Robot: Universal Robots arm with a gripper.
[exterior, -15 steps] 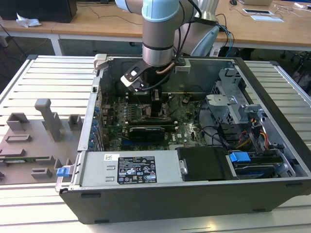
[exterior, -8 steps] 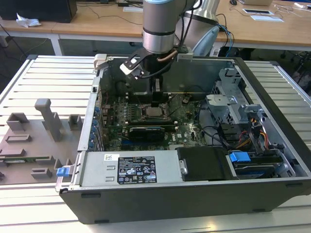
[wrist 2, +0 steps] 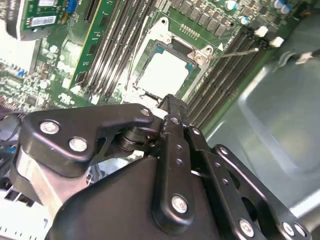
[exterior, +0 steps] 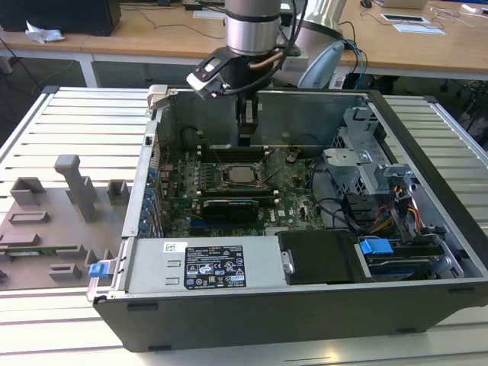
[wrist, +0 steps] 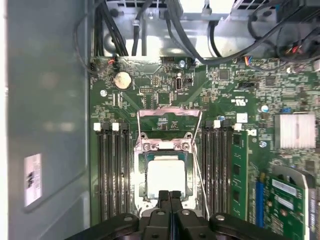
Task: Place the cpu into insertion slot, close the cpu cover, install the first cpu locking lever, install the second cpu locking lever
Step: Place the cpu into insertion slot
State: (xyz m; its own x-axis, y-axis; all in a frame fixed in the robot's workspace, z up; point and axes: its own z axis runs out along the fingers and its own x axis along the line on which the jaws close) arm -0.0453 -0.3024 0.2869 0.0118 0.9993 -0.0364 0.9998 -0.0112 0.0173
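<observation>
One step is looking done: the cpu (wrist: 165,175) is sitting in the insertion slot (wrist: 141,170); the cpu cover (wrist: 170,114) is lying open, the hand (wrist: 170,195) hovering clenched, empty.

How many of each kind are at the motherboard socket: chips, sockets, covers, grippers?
cpu: 1
insertion slot: 1
cpu cover: 1
gripper: 1
Total: 4

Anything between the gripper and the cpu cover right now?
Nothing visible. The gripper, fingers together, hangs over the edge of the cpu seated in the insertion slot; the cpu cover stands open beyond it, unobstructed.
</observation>
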